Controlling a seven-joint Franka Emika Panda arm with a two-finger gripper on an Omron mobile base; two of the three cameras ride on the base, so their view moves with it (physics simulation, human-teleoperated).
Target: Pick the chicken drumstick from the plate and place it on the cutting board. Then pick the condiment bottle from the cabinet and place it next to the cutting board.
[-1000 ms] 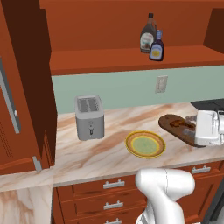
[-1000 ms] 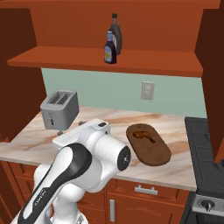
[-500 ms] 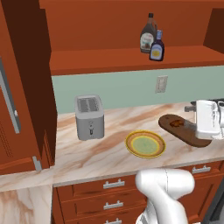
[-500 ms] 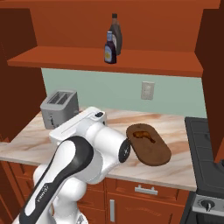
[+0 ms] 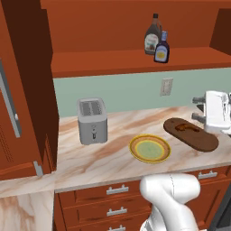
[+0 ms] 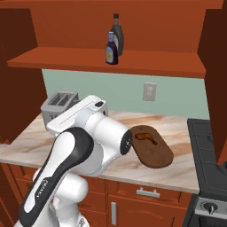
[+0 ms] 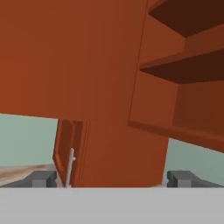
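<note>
The chicken drumstick (image 5: 182,127) (image 6: 144,136) lies on the dark oval cutting board (image 5: 198,140) (image 6: 155,153) at the right of the counter. To the board's left, the yellow plate (image 5: 150,149) holds nothing. My gripper (image 5: 198,108) (image 7: 111,178) hangs open and empty above the board's right end, its jaws wide apart and facing left. The dark blue condiment bottle (image 5: 162,48) (image 6: 111,48) stands on the cabinet (image 5: 135,61) (image 6: 88,60) shelf, well above and left of the gripper. My arm hides the plate in the right base view.
A taller brown bottle (image 5: 152,35) (image 6: 117,35) stands just behind the blue one. A silver toaster (image 5: 92,121) (image 6: 57,102) sits at the counter's left. A stove (image 6: 208,155) borders the counter on the right. A wall outlet (image 5: 166,86) is behind the board.
My open gripper has risen straight up from just over the cutting board. The drumstick stays on the board; nothing else moved.
</note>
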